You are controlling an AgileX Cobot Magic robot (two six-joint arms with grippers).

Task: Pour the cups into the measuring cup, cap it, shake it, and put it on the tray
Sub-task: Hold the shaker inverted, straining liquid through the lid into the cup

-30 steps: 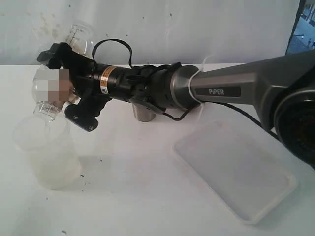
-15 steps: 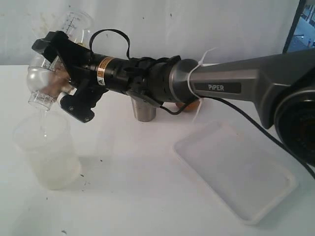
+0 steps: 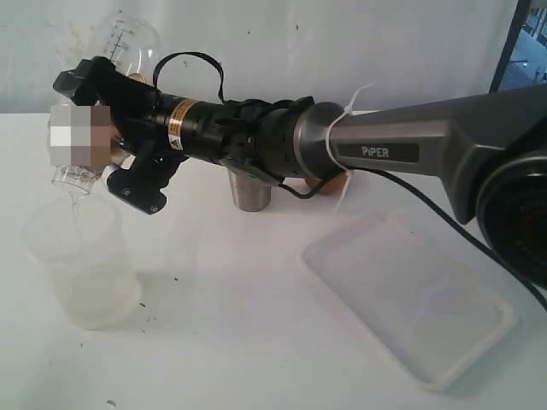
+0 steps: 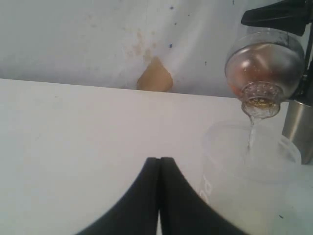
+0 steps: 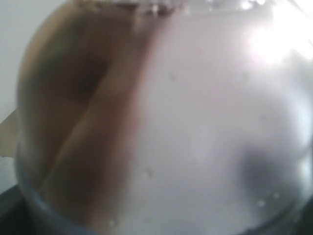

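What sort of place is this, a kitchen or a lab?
Likely a robot test lab: a robot arm works over a plain white table against a stained white wall.

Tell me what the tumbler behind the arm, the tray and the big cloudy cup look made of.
Tumbler: metal, probably steel; dull grey brushed sheen. Tray: likely plastic, white and matte, with a smooth moulded rim. Big cup: frosted translucent plastic by its look; its wall lets light through but blurs what lies behind.
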